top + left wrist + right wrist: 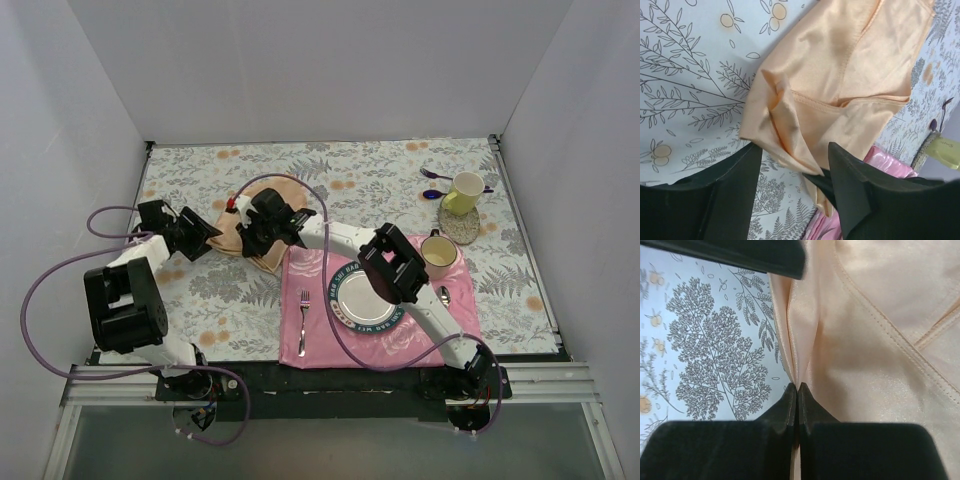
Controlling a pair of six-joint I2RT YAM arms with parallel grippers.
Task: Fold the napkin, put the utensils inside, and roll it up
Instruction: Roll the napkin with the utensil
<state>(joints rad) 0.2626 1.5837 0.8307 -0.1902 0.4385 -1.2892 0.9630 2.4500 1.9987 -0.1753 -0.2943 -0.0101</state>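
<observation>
**Both grippers at the napkin, beside the pink placemat**

Nearest the arm bases, the pink placemat (320,345) carried a plate (350,312), with a silver fork (303,318) to the plate's left and a cup (438,258) at the mat's far right corner. Just past the mat's far left corner the napkin (840,65) lay rumpled and partly folded on the floral table (200,290), its near corner reaching the mat's edge. The right gripper (798,400) had its fingers pressed together on a raised ridge of the satin. The left gripper (795,150) sat at the cloth's left edge, its fingers spread wide on either side of a puckered corner, clamping nothing. Farther back on the right stood a yellow mug (463,192), with a purple spoon and fork just beside it.
</observation>
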